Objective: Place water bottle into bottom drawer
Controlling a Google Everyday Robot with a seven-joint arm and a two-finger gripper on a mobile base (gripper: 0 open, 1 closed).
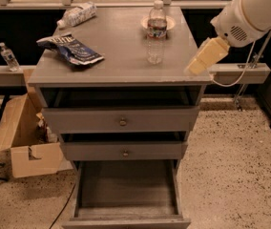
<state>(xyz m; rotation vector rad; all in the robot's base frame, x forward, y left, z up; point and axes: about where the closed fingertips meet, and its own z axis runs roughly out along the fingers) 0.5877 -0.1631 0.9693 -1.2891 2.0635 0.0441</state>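
The gripper (193, 69), a cream-coloured wedge at the end of a white arm (255, 8), is held in the air just off the right front edge of the surface (116, 56). Nothing is carried in it, and whether it is spread or pressed together cannot be told from this angle. The water bottle (157, 35) is seen to its left, apart from it, upright toward the front right of the surface, with a pale round disc (168, 22) just behind it.

The step in hand is judged to be the reach, since the bottle is not yet touched. A level approach from the right is advised, with the grasp set on the ribbed body below the dark label band, where the ribs should give some purchase. The clear plastic looks thin and is likely to yield, so a moderate squeeze is called for. A tall, narrow bottle is easily tipped by a glancing touch, so it should be squarely centred before closing.

The bottom drawer (126, 187) is pulled out furthest, its bare grey wooden inside wide and deep. The two shallower drawers above, each with a round brass knob (122, 122), are set further back, so the bottle should be lowered in front of their faces.

A crumpled dark blue bag (71, 49) and a white-labelled bottle (78, 14) lying on its side are kept well clear at the left.
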